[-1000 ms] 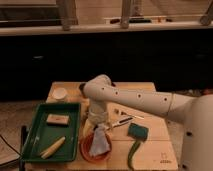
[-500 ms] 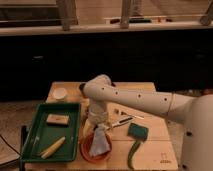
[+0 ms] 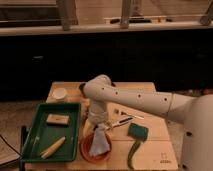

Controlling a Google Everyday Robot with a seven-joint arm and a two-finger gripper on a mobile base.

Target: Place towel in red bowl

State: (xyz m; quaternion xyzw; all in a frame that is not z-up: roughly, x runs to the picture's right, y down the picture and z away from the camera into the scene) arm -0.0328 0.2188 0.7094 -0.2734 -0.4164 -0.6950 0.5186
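Towel lying in the bowl, gripper hanging above it

You are seeing the towel (image 3: 99, 141) resting in the red bowl (image 3: 88, 150), the gripper (image 3: 98, 124) hovering directly above, the tray (image 3: 34, 131) sitting left, the sponge (image 3: 137, 131) lying right.

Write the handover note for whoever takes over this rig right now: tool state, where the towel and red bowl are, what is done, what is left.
Tool: open, poised just above the red bowl, arm reaching down from the right.
Towel: draped in the red bowl, its top bunched up right under the tool.
Red bowl: front of the table, beside the green tray.
Done: towel appears placed and released.
Left: lift the tool clear and check that the towel does not come up with it.
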